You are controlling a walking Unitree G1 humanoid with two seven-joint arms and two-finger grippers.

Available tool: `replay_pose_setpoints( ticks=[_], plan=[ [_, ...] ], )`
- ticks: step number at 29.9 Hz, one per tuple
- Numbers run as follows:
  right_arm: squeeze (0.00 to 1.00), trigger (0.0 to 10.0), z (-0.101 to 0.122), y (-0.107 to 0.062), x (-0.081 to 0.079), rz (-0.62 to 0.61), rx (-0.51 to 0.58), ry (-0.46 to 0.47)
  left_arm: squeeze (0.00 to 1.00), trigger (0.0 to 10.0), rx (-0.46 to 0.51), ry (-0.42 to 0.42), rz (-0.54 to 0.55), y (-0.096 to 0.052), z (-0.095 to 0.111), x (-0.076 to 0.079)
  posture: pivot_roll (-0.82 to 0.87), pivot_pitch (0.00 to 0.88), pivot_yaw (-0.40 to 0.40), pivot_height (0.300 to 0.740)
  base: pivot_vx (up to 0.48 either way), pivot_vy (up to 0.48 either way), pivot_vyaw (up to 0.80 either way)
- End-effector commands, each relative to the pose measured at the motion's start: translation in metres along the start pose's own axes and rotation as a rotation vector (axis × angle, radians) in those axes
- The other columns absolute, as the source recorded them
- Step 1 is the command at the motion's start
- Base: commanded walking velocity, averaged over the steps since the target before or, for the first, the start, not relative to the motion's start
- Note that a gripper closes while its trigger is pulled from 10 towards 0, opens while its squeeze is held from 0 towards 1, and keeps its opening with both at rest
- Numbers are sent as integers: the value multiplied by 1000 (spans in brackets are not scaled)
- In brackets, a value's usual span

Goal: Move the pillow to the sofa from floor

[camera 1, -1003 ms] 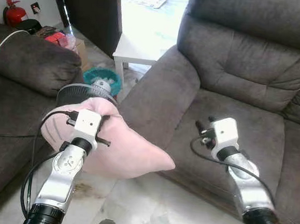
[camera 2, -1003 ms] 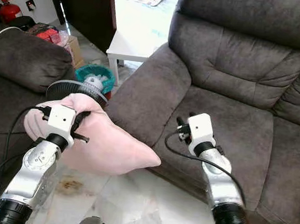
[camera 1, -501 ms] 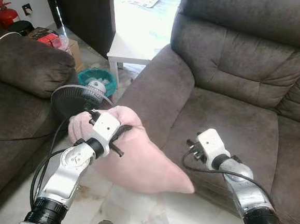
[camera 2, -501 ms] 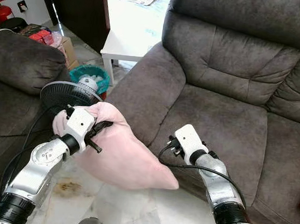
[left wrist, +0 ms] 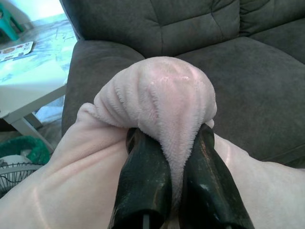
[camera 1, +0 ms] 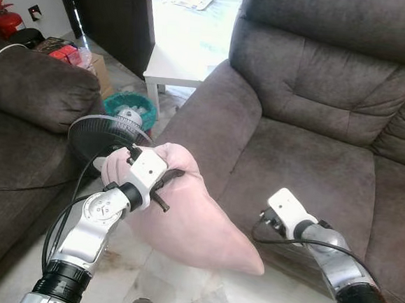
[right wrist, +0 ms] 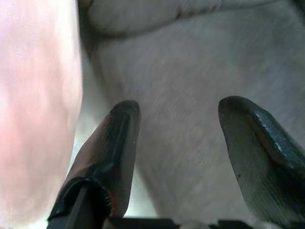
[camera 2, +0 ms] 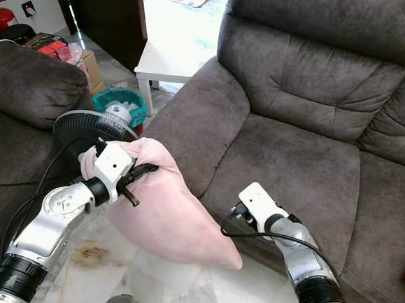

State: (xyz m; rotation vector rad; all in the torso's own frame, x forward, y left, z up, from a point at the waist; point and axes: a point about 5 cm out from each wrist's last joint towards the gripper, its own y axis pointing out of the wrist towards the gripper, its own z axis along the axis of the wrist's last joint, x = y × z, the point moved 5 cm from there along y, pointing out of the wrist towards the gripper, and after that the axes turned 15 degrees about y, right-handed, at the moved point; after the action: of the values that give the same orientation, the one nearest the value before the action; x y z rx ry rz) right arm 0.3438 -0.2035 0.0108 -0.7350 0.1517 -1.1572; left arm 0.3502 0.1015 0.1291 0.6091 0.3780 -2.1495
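A soft pink pillow [camera 1: 190, 217] hangs in the air above the tiled floor, just in front of the dark grey sofa [camera 1: 307, 160]. My left gripper [left wrist: 176, 167] is shut on a bunched fold at the pillow's upper end, which bulges over the two black fingers [left wrist: 143, 176]. The pillow's lower corner [camera 1: 253, 268] droops toward my right arm. My right gripper [right wrist: 178, 138] is open, close to the sofa's front edge, with the pillow beside one finger and only grey fabric between the fingers. Its white wrist [camera 1: 286, 204] sits low by the seat front.
A black floor fan [camera 1: 106, 133] stands just behind the pillow, with a teal basket [camera 1: 132, 107] and a white side table [camera 1: 181, 65] beyond it. A second dark sofa [camera 1: 30, 110] lies at the left. The tiled floor [camera 1: 198, 291] is below.
The right arm has dropped lower toward the sofa's front edge. The left gripper has carried the pillow toward the sofa.
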Motion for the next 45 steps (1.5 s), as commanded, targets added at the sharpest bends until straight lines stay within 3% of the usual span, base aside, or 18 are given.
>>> replay_pose_setpoints(
  ticks=[1, 6, 9, 17, 22, 27, 29, 37, 38, 40, 41, 45],
  plan=[
    [1000, 10000, -23, -2, -6, 30, -83, 10, 0, 10000, 79, 28, 19, 6, 22, -11, 149, 101, 11, 740, 0, 0, 0],
    [1000, 10000, -44, -8, -17, 103, -162, -12, 0, 10000, 69, 45, 54, 6, 20, -17, 144, 95, 16, 740, 0, 0, 0],
    [1000, 10000, -44, -9, -10, 70, -149, 2, 0, 10000, 47, 75, 63, 5, 15, -19, 141, 94, 17, 740, 0, 0, 0],
    [1000, 10000, -42, -15, -8, 117, -149, 29, 0, 10000, 25, 89, 108, 6, 10, -23, 136, 99, 12, 740, 0, 0, 0],
    [1000, 10000, -52, -21, -23, 224, -198, -3, 0, 10000, 31, 89, 111, 7, 12, -22, 140, 107, 8, 740, 0, 0, 0],
    [1000, 10000, -55, -24, -21, 231, -219, -13, 0, 10000, 31, 87, 116, 8, 12, -19, 136, 115, 6, 740, 0, 0, 0],
    [1000, 10000, -59, -30, -30, 307, -238, -18, 0, 10000, 29, 86, 124, 9, 11, -19, 134, 116, 6, 740, 0, 0, 0],
    [1000, 10000, -63, -32, -43, 363, -266, -19, 0, 10000, 36, 82, 150, 10, 14, -23, 136, 122, 3, 740, 0, 0, 0],
    [329, 10000, -64, -31, -46, 362, -271, -22, 0, 10000, 37, 81, 151, 11, 15, -23, 138, 122, 3, 740, 0, 0, 0],
    [329, 10000, -65, -31, -48, 363, -273, -21, 0, 10000, 37, 81, 151, 11, 15, -23, 138, 122, 3, 740, 0, 0, 0],
    [0, 10000, -65, -30, -52, 368, -276, -11, 0, 10000, 38, 80, 150, 11, 15, -23, 139, 124, 2, 740, 0, 0, 0],
    [0, 10000, -70, -24, -71, 375, -288, 10, 0, 10000, 41, 73, 151, 11, 15, -23, 142, 126, 0, 740, 0, 0, 0]
  ],
)
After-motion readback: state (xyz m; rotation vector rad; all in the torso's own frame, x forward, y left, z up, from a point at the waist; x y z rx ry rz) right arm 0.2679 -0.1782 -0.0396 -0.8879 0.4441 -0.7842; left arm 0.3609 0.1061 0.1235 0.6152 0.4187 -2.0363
